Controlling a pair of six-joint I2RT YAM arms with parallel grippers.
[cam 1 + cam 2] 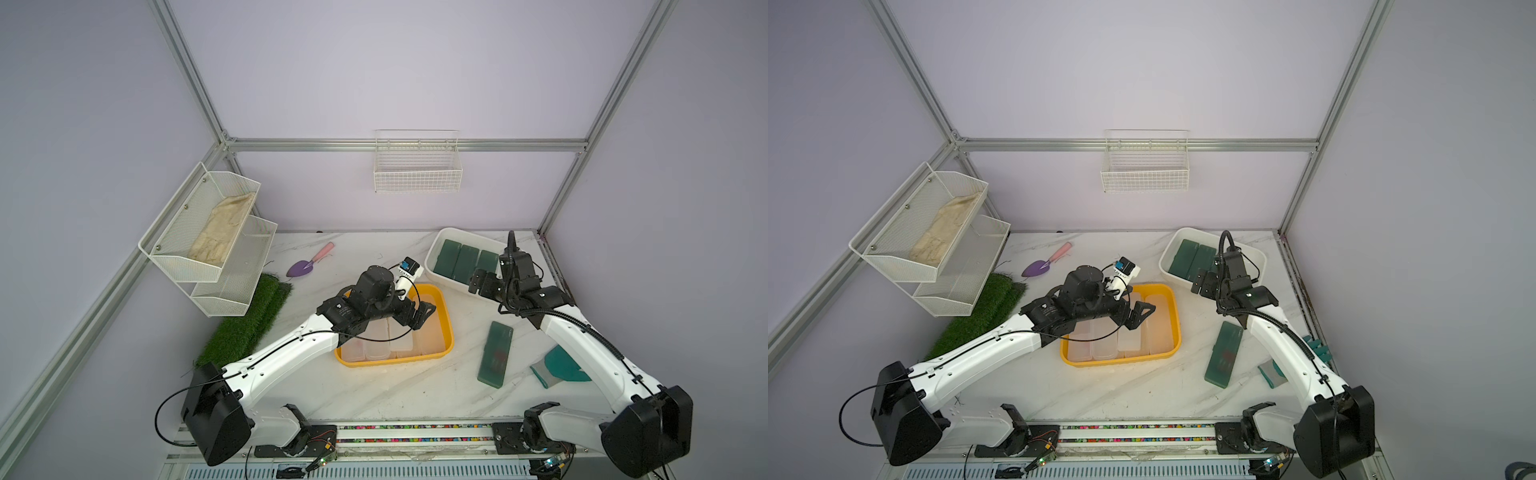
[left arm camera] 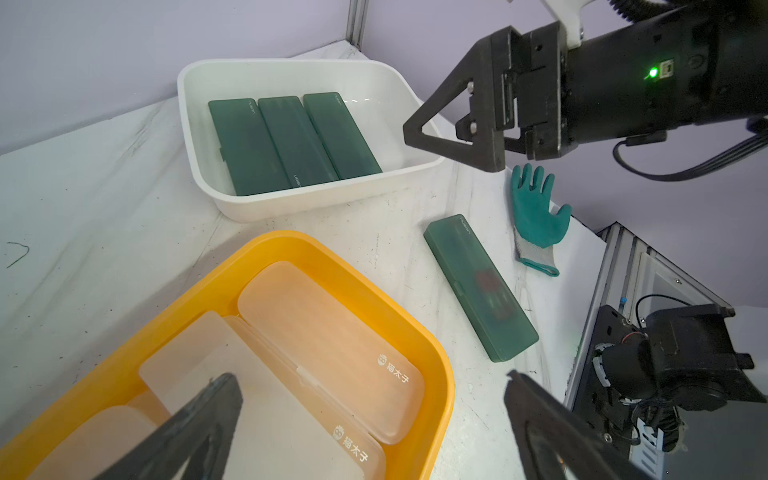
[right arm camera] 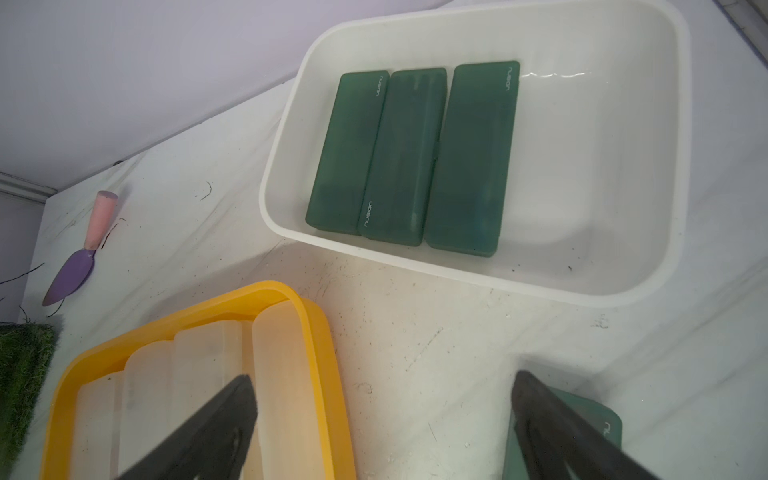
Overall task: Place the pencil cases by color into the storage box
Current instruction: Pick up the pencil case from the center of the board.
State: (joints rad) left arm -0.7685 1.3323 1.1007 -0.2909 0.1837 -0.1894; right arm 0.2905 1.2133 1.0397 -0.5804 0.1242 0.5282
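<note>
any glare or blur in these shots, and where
Right wrist view: a glare streak on the white box floor beside the green cases; left wrist view: the left pincer's fingers look soft, out of focus; both top views: even light, soft shadows.

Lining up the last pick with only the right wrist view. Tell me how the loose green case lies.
Observer: The loose green case lies flat on the table, between the yellow bin and a teal glove, touching neither.
Operator: Report the left arm.
Observer: The left gripper hangs open and empty over the yellow bin's frosted cases.
Operator: Check that green case for contents.
Observer: Something red shows through its lid in the left wrist view; what it is, I cannot tell.
</note>
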